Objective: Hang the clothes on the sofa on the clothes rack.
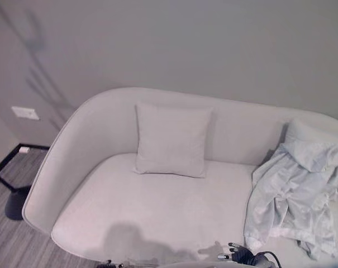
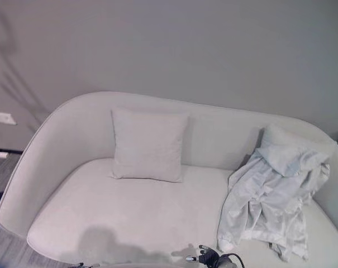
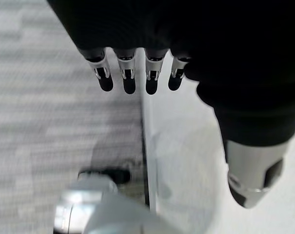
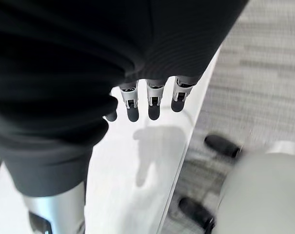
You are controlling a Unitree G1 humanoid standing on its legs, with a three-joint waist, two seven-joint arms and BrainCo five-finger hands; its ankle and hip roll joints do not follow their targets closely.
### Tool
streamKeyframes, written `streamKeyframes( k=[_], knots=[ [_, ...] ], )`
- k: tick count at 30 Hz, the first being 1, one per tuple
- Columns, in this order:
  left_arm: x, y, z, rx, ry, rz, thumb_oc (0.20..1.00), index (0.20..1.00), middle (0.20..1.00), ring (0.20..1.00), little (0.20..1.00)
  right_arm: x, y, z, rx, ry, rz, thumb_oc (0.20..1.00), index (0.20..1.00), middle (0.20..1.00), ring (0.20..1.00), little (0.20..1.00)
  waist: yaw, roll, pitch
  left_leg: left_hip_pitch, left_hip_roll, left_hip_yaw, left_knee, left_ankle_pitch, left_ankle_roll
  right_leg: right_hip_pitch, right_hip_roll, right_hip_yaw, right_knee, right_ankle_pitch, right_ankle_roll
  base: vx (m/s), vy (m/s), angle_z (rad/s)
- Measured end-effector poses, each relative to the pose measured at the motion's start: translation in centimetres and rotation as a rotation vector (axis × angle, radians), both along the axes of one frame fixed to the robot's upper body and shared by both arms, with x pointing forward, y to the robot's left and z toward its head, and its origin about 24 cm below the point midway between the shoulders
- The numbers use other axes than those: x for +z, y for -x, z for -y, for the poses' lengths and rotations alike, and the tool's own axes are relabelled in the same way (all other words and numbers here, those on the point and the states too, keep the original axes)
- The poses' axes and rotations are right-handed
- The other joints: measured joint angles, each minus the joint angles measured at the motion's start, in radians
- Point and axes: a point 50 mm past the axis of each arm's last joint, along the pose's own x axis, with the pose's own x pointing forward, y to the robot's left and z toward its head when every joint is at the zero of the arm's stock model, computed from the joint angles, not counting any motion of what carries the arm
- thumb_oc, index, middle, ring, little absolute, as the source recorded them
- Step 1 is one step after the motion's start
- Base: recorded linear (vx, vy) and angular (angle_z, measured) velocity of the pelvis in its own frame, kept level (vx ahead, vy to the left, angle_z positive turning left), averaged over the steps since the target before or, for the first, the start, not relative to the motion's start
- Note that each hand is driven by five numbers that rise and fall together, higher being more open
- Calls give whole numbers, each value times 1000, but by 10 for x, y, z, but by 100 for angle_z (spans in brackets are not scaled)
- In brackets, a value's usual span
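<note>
**A:** One big piece fills the scene, the pale curved sofa (image 1: 157,218) against the grey wall (image 1: 213,44). What sits on it?

**B:** A square cushion (image 1: 172,139) of the same pale fabric leans upright against the backrest, a little left of the middle. At the right end a light grey garment (image 2: 269,195), crumpled, is draped from the backrest down onto the seat, its lower edge near the front of the seat. It partly covers a second cushion (image 2: 280,137) at the far right.

**A:** And the floor?

**B:** Grey striped carpet (image 1: 12,234) lies to the left of the sofa, with a white wall plate (image 1: 25,113) above it.

**A:** Where are the hands?

**B:** The right hand (image 1: 236,254) shows at the near edge, just left of the garment's lower corner and not touching it. In its wrist view the fingers (image 4: 153,105) hang straight and slightly apart over the seat edge, holding nothing. The left hand (image 3: 137,73) is also above the sofa's near edge, fingers straight in a row, thumb apart, empty.
</note>
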Motion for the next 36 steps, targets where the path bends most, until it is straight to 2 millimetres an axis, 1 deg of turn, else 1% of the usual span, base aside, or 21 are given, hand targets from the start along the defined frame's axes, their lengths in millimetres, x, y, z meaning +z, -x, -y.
streamKeyframes(
  k=[1, 2, 3, 5, 6, 7, 8, 10, 11, 12, 13, 15, 17, 21, 23, 24, 25, 30, 32, 34, 36],
  knots=[
    [-1, 4, 2, 3, 6, -10, 1000, 1000, 1000, 1000, 1000, 1, -2, 0, -1, -1, 7, 1000, 1000, 1000, 1000, 1000, 0, 0, 0, 2, -1, 1, 0, -1, -1, 7, -2, 2, 0, 10, 1, -17, -202, 4],
    [-2, 5, 4, 3, 11, -13, 1000, 1000, 1000, 1000, 1000, 1, -3, 0, -1, -4, 14, 1000, 1000, 1000, 1000, 1000, -3, 0, 1, 2, -1, 1, 0, -2, -3, 5, -6, 3, 0, 20, 10, -26, -240, 4],
    [-2, 2, 8, -10, 18, -7, 1000, 1000, 1000, 1000, 1000, 2, -7, 0, -30, -13, 38, 1000, 1000, 1000, 1000, 1000, -15, 14, 7, 0, 11, 3, 1, -4, -7, 5, 5, 1, 0, 8, 23, -28, -157, -1],
    [-2, -3, 8, -17, 19, 11, 1000, 1000, 1000, 1000, 1000, 4, -12, 0, -31, -16, 57, 1000, 1000, 1000, 1000, 1000, -28, 18, 11, -13, 20, 3, 2, -14, -41, 1, 10, 3, 4, -4, 33, -37, -119, -5],
    [-1, -10, 9, -20, 21, 30, 1000, 1000, 1000, 1000, 1000, 4, -12, 0, -25, -12, 58, 1000, 1000, 1000, 1000, 1000, -34, 18, 13, -15, 27, 4, 0, -13, -49, 1, 16, 2, 6, -14, 33, -22, -81, -3],
    [0, -18, 9, -26, 22, 50, 1000, 1000, 1000, 1000, 1000, 4, -12, 0, -24, -11, 55, 1000, 1000, 1000, 1000, 1000, -38, 23, 20, -17, 39, 6, -5, -21, -69, 1, 27, 2, 6, -16, 30, -52, -54, 1],
    [1, -23, 9, -29, 20, 65, 1000, 1000, 1000, 1000, 1000, 4, -12, -1, -21, -14, 56, 1000, 1000, 1000, 1000, 1000, -44, 21, 29, -18, 50, 16, -5, -31, -73, 1, 33, 3, 6, -24, 19, -66, -25, 6],
    [4, -42, 12, -38, 26, 114, 1000, 1000, 1000, 1000, 1000, 5, -15, -4, 3, -19, 68, 1000, 1000, 1000, 1000, 1000, -62, 20, 45, -33, 88, 108, 6, -34, -75, 2, 42, -9, 6, -40, -1, -49, -17, 32],
    [6, -56, 17, -68, 35, 150, 1000, 1000, 1000, 1000, 1000, 7, -18, -6, 30, -20, 81, 1000, 1000, 1000, 1000, 1000, -79, 13, 61, -42, 109, 156, 17, -33, -76, 3, 43, -30, 6, -50, -14, 2, 12, 57],
    [8, -67, 22, -76, 47, 183, 1000, 1000, 1000, 1000, 1000, 8, -22, -8, 47, -22, 88, 1000, 1000, 1000, 1000, 1000, -90, 14, 70, -45, 123, 180, 35, -29, -82, 5, 47, -41, 6, -52, -16, 8, 31, 46],
    [9, -72, 26, -80, 58, 201, 1000, 1000, 1000, 1000, 1000, 9, -26, -9, 56, -23, 96, 1000, 1000, 1000, 1000, 1000, -94, 14, 74, -50, 134, 189, 47, -24, -88, 7, 54, -44, 7, -52, -18, 14, 47, 21],
    [6, -69, 34, -74, 75, 185, 1000, 1000, 1000, 1000, 1000, 12, -34, -10, 74, -22, 114, 1000, 1000, 1000, 1000, 1000, -102, 17, 77, -49, 142, 195, 46, -19, -97, 9, 61, -37, 6, -67, -37, -17, 43, -3],
    [4, -66, 37, -69, 83, 166, 1000, 1000, 1000, 1000, 1000, 14, -41, -9, 78, -19, 132, 1000, 1000, 1000, 1000, 1000, -115, 17, 80, -48, 143, 195, 44, -15, -102, 5, 62, -35, 6, -68, -36, -11, 15, -2],
    [2, -58, 31, -57, 61, 134, 1000, 1000, 1000, 1000, 1000, 15, -42, -6, 88, -12, 130, 1000, 1000, 1000, 1000, 1000, -123, 3, 86, -34, 143, 198, 28, -3, -109, 7, 63, -34, 6, -65, -33, 34, 32, -3],
    [1, -51, 28, -53, 51, 108, 1000, 1000, 1000, 1000, 1000, 16, -44, -2, 90, -1, 133, 1000, 1000, 1000, 1000, 1000, -134, 3, 89, -11, 142, 204, -9, 20, -104, 9, 63, -31, 6, -62, -29, 31, 34, -5],
    [1, -49, 28, -51, 49, 101, 1000, 1000, 1000, 1000, 1000, 17, -45, 0, 88, 3, 134, 1000, 1000, 1000, 1000, 1000, -140, 5, 91, -2, 141, 205, -22, 30, -101, 12, 63, -31, 6, -54, -17, 32, 35, -4],
    [0, -49, 28, -50, 47, 100, 1000, 1000, 1000, 1000, 1000, 17, -45, 1, 87, 7, 135, 1000, 1000, 1000, 1000, 1000, -142, 7, 95, 5, 141, 208, -24, 35, -107, 23, 64, -31, 6, -51, -12, 44, 51, -3],
    [1, -49, 28, -50, 45, 101, 1000, 1000, 1000, 1000, 1000, 17, -45, 4, 81, 14, 135, 1000, 1000, 1000, 1000, 1000, -164, 23, 103, 23, 141, 216, -30, 33, -107, 38, 64, -28, 6, -52, -13, 38, 66, -3],
    [1, -49, 25, -28, 35, 108, 1000, 1000, 1000, 1000, 1000, 17, -44, 6, 71, 20, 136, 1000, 1000, 1000, 1000, 1000, -167, 32, 105, 22, 143, 216, -30, 32, -106, 37, 64, -27, 6, -64, -32, 85, 208, -2],
    [3, -51, 23, -31, 26, 136, 1000, 1000, 1000, 1000, 1000, 17, -40, 15, -2, 29, 142, 1000, 1000, 1000, 1000, 1000, -157, 35, 104, 18, 136, 213, -30, 34, -109, 25, 61, -23, 4, -68, -35, 84, 242, -2],
    [3, -51, 24, -35, 27, 137, 1000, 1000, 1000, 1000, 1000, 15, -31, 23, -22, 51, 118, 1000, 1000, 1000, 1000, 1000, -142, 43, 102, 16, 132, 213, -30, 29, -113, 24, 56, -23, 1, -69, -35, 40, 157, 1]
  ],
)
